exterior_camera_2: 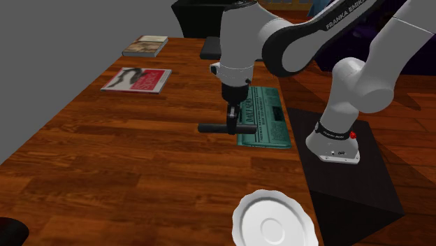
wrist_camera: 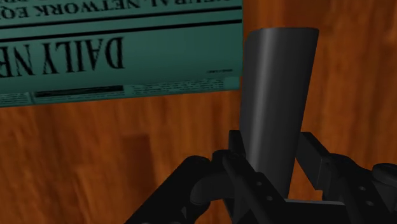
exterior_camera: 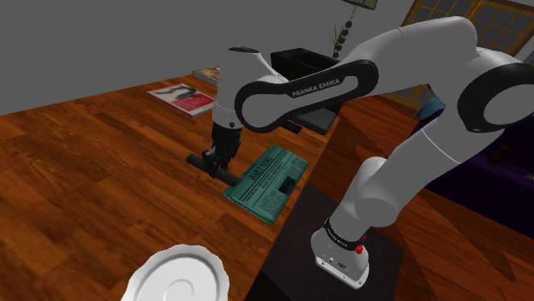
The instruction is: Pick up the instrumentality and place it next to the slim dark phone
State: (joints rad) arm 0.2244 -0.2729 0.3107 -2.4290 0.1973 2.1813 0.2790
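The instrumentality is a dark, slim bar, clasped between my two black fingers in the wrist view. My gripper is shut on it. From the shoulder view the bar sticks out sideways under the gripper, low over the wooden table; I cannot tell whether it touches the wood. The second exterior view has the bar level beneath the gripper, just beside a green newspaper. A dark flat slab, possibly the phone, lies at the table's far end, partly hidden by the arm.
The green newspaper lies by the table edge nearest the black stand. A white plate sits at the near end. A red-and-white magazine and a book lie along the wall side.
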